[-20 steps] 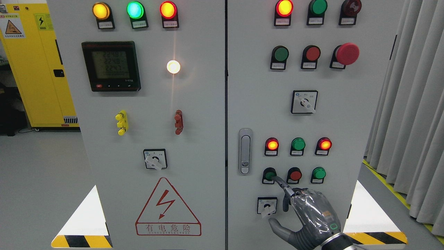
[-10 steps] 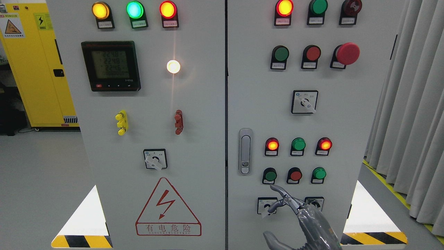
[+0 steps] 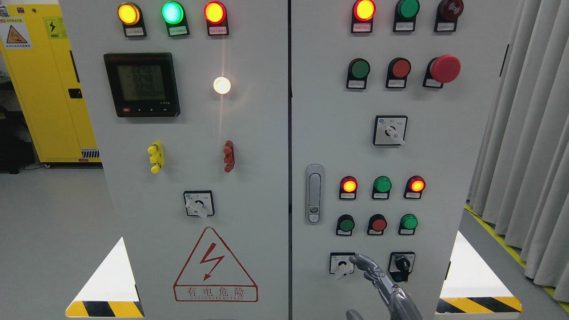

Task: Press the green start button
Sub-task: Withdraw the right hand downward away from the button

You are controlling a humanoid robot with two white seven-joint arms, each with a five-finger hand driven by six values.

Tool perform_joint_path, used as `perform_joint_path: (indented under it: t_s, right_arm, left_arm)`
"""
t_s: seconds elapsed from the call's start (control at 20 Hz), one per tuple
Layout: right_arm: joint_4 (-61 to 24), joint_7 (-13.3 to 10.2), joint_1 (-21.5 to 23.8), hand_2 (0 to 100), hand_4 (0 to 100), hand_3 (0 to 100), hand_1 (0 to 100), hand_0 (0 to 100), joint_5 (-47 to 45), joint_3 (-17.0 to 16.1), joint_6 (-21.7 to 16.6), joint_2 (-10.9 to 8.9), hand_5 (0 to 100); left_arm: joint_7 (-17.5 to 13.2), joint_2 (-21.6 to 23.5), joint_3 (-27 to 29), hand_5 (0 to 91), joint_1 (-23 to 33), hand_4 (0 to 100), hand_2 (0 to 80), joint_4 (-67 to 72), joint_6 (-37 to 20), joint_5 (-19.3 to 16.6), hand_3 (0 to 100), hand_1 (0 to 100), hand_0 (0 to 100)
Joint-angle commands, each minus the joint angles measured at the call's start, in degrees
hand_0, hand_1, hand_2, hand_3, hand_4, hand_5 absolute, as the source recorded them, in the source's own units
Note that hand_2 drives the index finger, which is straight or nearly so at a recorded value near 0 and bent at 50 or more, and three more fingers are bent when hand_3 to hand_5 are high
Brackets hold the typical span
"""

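Note:
The green start button [image 3: 346, 225] sits at the left of the lower button row on the right cabinet door [image 3: 444, 146]. My right hand [image 3: 383, 284] comes up from the bottom edge, below and slightly right of that button. Its index finger [image 3: 365, 263] is stretched out, its tip a short way under the button and clear of it, beside a white rotary switch [image 3: 342, 264]. The thumb tip [image 3: 354, 314] shows at the bottom edge. The hand holds nothing. The left hand is out of view.
A red button [image 3: 378, 224] and another green button [image 3: 408, 222] sit right of the start button. Indicator lamps [image 3: 382, 184] are above them. A black key switch [image 3: 402, 266] is right of my hand, and a door handle [image 3: 314, 193] is to the left.
My right hand has drawn back and down from the green start button, which its index fingertip was touching a second ago. It has uncovered the black key switch.

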Motion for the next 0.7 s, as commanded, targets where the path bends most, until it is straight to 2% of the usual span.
perform_joint_path:
  t_s: [0.0, 0.65]
  right_arm:
    - [-4.56, 1.63, 3.48, 0, 7, 0, 56, 46, -3.8, 0.57, 0.02, 0.38, 0]
    - [-4.48, 1.63, 3.05, 0, 8, 0, 55, 41, -3.89, -0.13, 0.37, 0.3, 0]
  left_arm:
    - [0.03, 0.01, 0.0, 0.0, -0.62, 0, 0.0, -1.58, 0.03, 0.0, 0, 56, 12]
    - [0.03, 0.01, 0.0, 0.0, -0.62, 0, 0.0, -1.58, 0.03, 0.0, 0, 56, 12]
